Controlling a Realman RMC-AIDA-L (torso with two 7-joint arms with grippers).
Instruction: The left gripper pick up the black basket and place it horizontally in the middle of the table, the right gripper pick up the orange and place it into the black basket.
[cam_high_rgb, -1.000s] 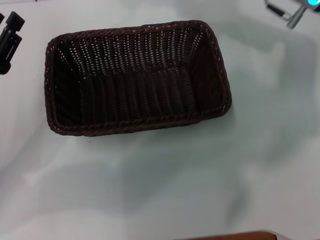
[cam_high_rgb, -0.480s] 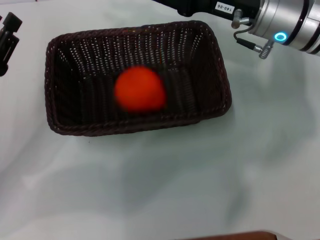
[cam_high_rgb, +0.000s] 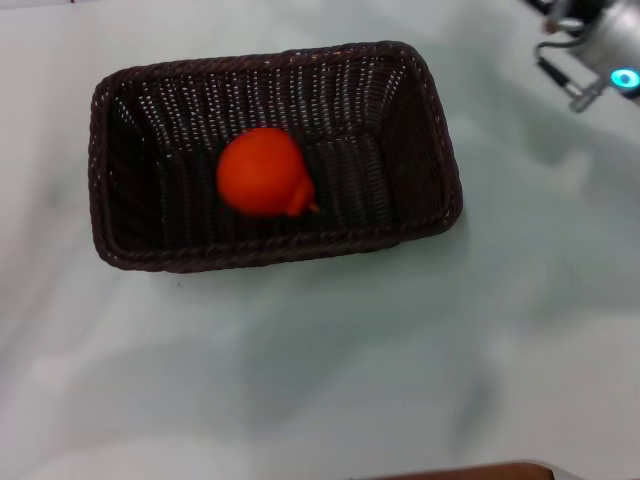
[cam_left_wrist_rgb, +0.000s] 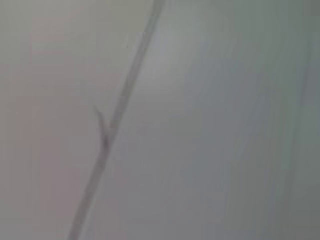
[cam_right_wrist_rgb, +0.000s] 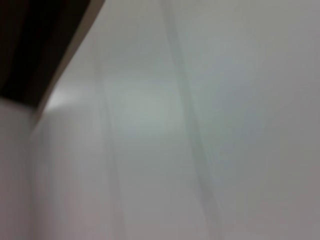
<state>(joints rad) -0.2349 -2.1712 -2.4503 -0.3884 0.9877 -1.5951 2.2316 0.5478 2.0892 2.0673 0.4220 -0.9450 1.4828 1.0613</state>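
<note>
- Right now one small, smooth, bright orange-red fruit, the orange (cam_high_rgb: 262, 171), lies on the floor of the one large rectangular black basket (cam_high_rgb: 432, 120) of dark woven wicker.
- Its rounded body sits a little to the left of the basket's middle, and its pointed nub faces the front right, toward the near long wall.
- It rests clear of all four sloping sides, nearest to the front one.
- The basket stands upright on its base with its long sides running left to right and its braided rim unbroken all the way round.
- It sits on the flat, pale greenish-white table (cam_high_rgb: 330, 370), in the far half of the head view, with bare tabletop on every side of it.
- One silver-grey metal arm with a glowing cyan ring light (cam_high_rgb: 608, 50) shows at the far right corner, well apart from the basket and touching nothing.
- Neither the right gripper nor the left gripper appears in any view, so whether their fingers are apart or together cannot be told.
- Both wrist views show only pale blurred surface, with a dark patch in one corner of the right wrist view.
</note>
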